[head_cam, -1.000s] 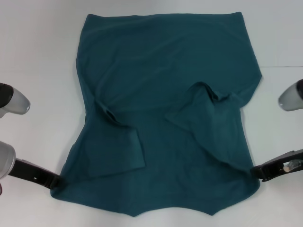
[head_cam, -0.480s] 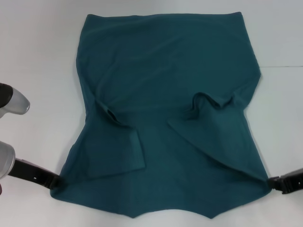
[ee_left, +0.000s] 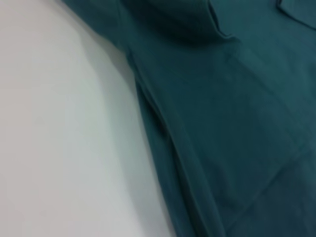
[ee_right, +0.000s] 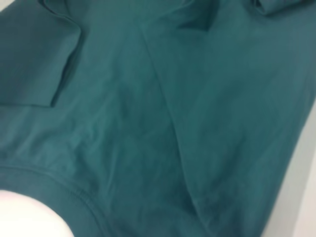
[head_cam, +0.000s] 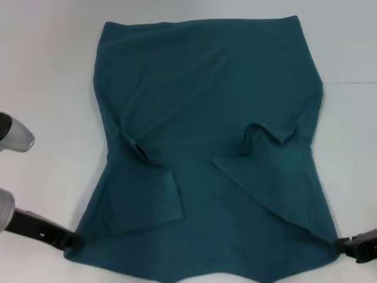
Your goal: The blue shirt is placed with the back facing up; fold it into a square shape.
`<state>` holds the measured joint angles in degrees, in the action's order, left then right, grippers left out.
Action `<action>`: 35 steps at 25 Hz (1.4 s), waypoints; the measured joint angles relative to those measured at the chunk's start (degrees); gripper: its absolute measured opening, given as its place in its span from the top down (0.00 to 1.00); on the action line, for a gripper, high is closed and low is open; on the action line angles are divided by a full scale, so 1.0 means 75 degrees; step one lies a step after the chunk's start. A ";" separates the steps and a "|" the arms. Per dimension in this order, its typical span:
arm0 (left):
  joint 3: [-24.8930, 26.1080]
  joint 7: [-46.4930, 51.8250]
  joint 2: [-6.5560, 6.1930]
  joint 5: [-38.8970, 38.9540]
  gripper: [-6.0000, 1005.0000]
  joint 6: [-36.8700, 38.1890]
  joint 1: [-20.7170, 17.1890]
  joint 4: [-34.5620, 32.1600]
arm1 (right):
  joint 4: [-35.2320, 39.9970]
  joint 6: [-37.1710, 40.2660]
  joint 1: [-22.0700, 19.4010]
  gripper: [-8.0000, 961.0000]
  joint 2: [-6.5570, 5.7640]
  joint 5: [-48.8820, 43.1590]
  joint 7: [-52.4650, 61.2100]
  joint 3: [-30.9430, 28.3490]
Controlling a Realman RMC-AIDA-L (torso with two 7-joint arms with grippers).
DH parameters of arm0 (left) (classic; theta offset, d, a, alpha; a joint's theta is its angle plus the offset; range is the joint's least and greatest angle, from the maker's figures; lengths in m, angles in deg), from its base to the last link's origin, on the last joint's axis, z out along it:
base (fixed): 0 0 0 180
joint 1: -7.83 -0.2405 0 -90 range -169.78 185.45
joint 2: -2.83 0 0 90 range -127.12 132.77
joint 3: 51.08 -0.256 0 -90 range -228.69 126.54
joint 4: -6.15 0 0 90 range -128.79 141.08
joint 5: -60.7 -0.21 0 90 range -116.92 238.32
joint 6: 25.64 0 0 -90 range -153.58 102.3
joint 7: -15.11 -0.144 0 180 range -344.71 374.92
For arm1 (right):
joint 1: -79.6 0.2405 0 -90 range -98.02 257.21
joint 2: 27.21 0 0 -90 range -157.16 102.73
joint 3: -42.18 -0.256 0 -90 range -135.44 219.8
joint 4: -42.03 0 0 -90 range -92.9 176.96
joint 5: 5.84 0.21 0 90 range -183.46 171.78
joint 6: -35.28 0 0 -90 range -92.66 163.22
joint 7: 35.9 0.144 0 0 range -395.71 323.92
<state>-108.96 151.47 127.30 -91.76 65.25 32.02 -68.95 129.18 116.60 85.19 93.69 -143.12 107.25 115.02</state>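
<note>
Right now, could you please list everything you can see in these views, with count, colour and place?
blue shirt: one, dark teal-blue, spread flat on the table in front of the robot, both short sleeves folded inward over the body.
table: one, white, under and around the shirt.
left gripper: one, black, at the shirt's near left corner, on the cloth's edge.
right gripper: one, black, at the shirt's near right corner, on the cloth's edge.

It looks like a lab or test bench: a plain, smooth white table (head_cam: pixel 47 71) fills the view, bare of any household furnishings.
</note>
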 joint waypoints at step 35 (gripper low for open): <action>0.0674 -0.0170 -0.0043 0.0803 0.94 0.1198 -0.0655 -0.1272 | -0.0168 0.0817 -0.0968 0.98 -0.0057 0.2174 -0.2257 -0.1510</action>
<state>-103.90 150.19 126.97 -85.74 74.24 27.10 -78.49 127.93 122.73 77.93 93.26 -126.82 90.33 103.69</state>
